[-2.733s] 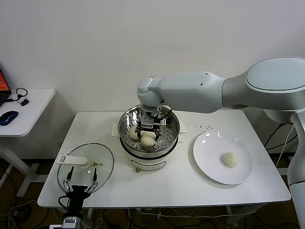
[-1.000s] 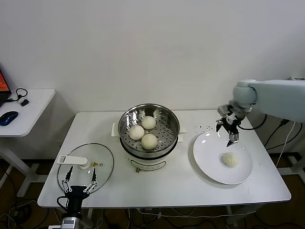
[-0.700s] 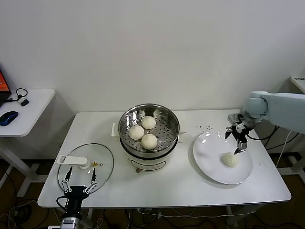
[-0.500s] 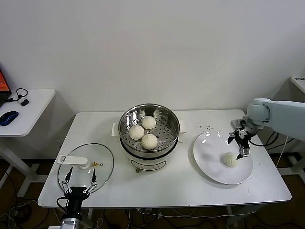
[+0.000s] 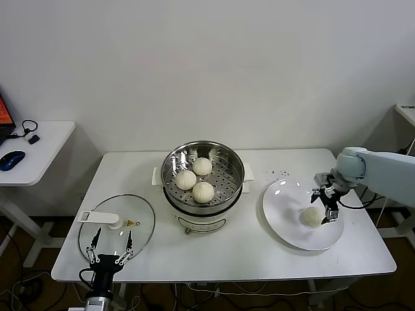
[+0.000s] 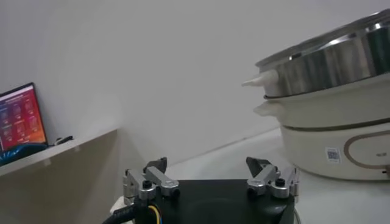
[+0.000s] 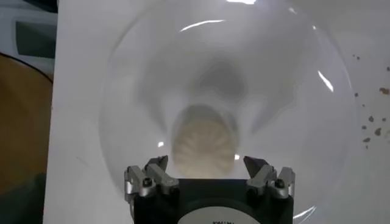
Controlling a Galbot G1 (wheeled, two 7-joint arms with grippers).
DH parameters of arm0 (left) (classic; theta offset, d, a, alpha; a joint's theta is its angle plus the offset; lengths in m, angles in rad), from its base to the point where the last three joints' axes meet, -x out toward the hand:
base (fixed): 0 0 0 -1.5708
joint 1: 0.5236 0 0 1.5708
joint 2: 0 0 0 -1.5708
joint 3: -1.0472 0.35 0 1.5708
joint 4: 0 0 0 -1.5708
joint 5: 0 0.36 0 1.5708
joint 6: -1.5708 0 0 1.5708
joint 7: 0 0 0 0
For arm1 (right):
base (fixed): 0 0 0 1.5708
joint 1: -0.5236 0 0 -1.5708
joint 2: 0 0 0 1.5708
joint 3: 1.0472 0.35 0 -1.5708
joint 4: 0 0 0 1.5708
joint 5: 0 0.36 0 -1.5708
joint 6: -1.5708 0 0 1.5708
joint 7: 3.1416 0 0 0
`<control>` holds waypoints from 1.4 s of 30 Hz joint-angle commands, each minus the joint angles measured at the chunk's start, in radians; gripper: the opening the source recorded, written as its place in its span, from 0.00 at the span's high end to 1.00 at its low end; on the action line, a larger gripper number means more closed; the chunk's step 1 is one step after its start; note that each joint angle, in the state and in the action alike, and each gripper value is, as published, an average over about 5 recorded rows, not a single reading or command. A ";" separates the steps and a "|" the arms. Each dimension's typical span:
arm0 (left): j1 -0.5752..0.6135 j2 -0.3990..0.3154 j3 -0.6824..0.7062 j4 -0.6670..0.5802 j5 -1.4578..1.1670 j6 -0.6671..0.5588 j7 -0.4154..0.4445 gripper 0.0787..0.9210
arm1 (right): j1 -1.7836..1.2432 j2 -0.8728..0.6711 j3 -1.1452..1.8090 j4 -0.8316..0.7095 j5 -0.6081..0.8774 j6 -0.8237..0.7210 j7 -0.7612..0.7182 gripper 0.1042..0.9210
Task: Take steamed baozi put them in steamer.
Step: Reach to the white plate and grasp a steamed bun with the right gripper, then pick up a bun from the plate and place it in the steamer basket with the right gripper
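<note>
One baozi (image 5: 312,217) on the plate (image 5: 285,223) sits between the right gripper's (image 5: 326,208) spread fingers.

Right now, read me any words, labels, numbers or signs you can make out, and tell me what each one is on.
Nothing here reads clearly.
Small square label on the steamer base: too blurred to read.
Yellow triangular warning sign on the glass lid: no legible text.
Laptop screen: too blurred.
Print on the right gripper body: cut off.

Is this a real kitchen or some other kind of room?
Probably a lab or office, not a kitchen: the steamer and plate sit on a plain white table by a bare wall, and a side desk holds a computer mouse.
</note>
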 commanded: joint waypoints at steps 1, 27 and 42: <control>-0.002 -0.049 0.000 0.002 0.001 0.000 0.000 0.12 | -0.078 -0.003 0.080 -0.029 -0.026 -0.004 0.008 0.12; -0.003 -0.049 -0.002 -0.004 0.000 0.005 0.000 0.12 | -0.083 0.007 0.101 -0.025 -0.039 -0.007 0.000 0.30; -0.003 -0.049 0.008 -0.017 0.000 0.005 0.000 0.12 | 0.338 0.046 -0.211 0.169 0.213 -0.035 -0.024 0.35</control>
